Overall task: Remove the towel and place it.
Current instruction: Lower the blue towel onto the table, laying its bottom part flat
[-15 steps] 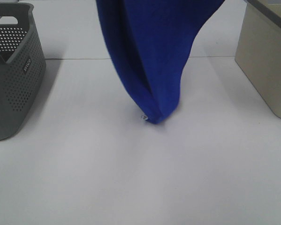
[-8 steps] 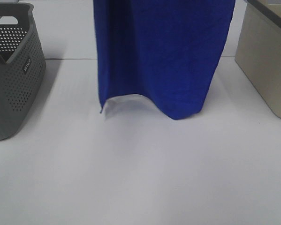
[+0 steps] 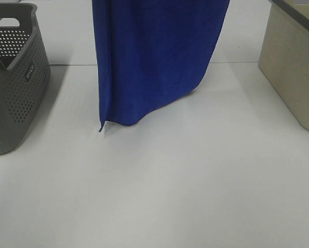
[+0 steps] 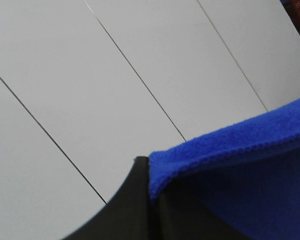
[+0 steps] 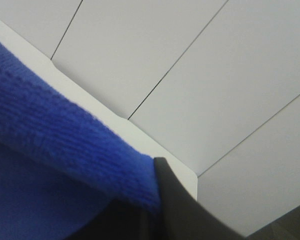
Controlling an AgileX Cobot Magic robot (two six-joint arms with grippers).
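The royal-blue towel (image 3: 154, 57) hangs down as a flat sheet from above the top edge of the exterior view. Its lower left corner (image 3: 101, 125) reaches down to the white table (image 3: 169, 196). Both grippers are out of the exterior view. In the left wrist view, my left gripper (image 4: 151, 200) is shut on the towel's hemmed edge (image 4: 240, 160). In the right wrist view, my right gripper (image 5: 155, 200) is shut on another part of the towel's edge (image 5: 54, 160). The towel is held up between the two arms.
A grey perforated basket (image 3: 15, 88) stands at the table's left edge. A beige bin (image 3: 293, 67) stands at the right edge. White wall panels fill the background of both wrist views.
The towel went from a bunched, pointed hang to a flat sheet, then shifted left. Its lower right side rose and its lower left corner came down to the table.
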